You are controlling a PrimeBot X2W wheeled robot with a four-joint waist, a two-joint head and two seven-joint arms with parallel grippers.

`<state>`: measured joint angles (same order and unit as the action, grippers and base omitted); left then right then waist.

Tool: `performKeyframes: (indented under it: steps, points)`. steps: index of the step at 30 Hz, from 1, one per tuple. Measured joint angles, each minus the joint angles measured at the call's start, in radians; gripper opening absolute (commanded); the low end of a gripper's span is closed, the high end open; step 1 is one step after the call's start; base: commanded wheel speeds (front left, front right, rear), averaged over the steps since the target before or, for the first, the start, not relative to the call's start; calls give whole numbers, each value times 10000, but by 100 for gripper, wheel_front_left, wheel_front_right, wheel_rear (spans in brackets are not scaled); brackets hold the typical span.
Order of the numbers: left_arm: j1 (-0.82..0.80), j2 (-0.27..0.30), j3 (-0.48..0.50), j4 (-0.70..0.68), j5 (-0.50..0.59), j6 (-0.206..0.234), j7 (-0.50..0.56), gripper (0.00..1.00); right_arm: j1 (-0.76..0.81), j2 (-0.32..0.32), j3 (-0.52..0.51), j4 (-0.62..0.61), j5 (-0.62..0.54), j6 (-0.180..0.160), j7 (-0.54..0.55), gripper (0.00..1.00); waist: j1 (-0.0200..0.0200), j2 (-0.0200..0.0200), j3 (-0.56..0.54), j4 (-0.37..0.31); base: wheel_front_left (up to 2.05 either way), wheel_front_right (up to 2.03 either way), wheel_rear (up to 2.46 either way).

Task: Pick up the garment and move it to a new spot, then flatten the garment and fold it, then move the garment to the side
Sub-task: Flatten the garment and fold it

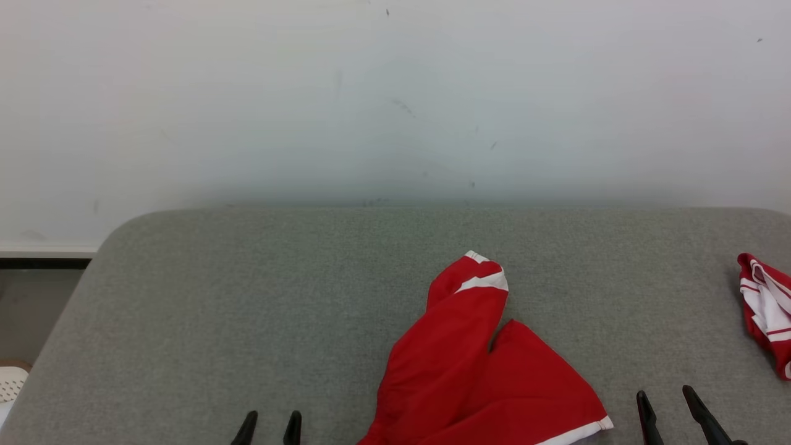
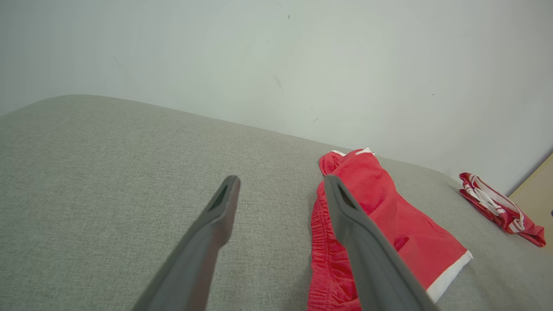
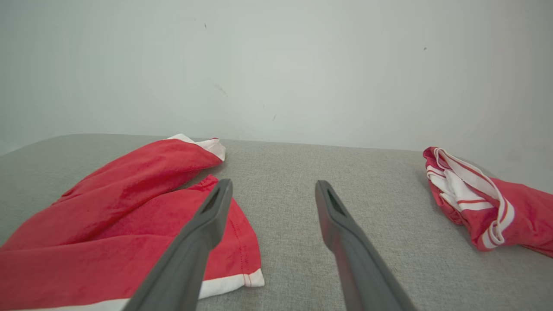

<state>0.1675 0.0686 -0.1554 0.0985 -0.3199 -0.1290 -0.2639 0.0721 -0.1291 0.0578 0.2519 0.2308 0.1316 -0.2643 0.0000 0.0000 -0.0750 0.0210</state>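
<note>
A pale, scuffed wall (image 1: 395,93) backs the grey padded table (image 1: 216,309) where the robot stands ready to work. The red shorts (image 1: 469,377) with white hems, the garment to be moved, lie rumpled at the table's near edge, a little right of centre. 1 leg is flung up toward the wall, the other spreads to the right, and part runs off the bottom of the head view. The heap is neither flat nor folded, so by my reading the opening lift has not begun. A striped garment (image 1: 766,309), red and white, sits bunched at the far right edge, well apart and seemingly parked out of the way. The 2 grippers flank the shorts: the left gripper (image 1: 274,415) near their left side, the right gripper (image 1: 665,393) just beyond the white-trimmed hem. Both have their fingers spread wide and hold nothing, clear of the cloth. The stance looks set for a 2-handed pick-up, 1 gripper per side.
</note>
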Motion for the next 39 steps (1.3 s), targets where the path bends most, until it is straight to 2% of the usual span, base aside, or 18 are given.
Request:
performKeyframes:
  steps: [24, 39]
  points:
    - [-29, 132, 71, 487, -190, 0, 0, 100, 28, -127, 274, 84, 102, 0, 0, 100, 0, 0, -192, -1043, 0, 0, 0]
    - [69, 123, 157, 545, -182, 0, 0, 100, 99, -211, 245, 100, 159, 0, 0, 100, 0, 0, -275, -1003, 0, 0, 0]
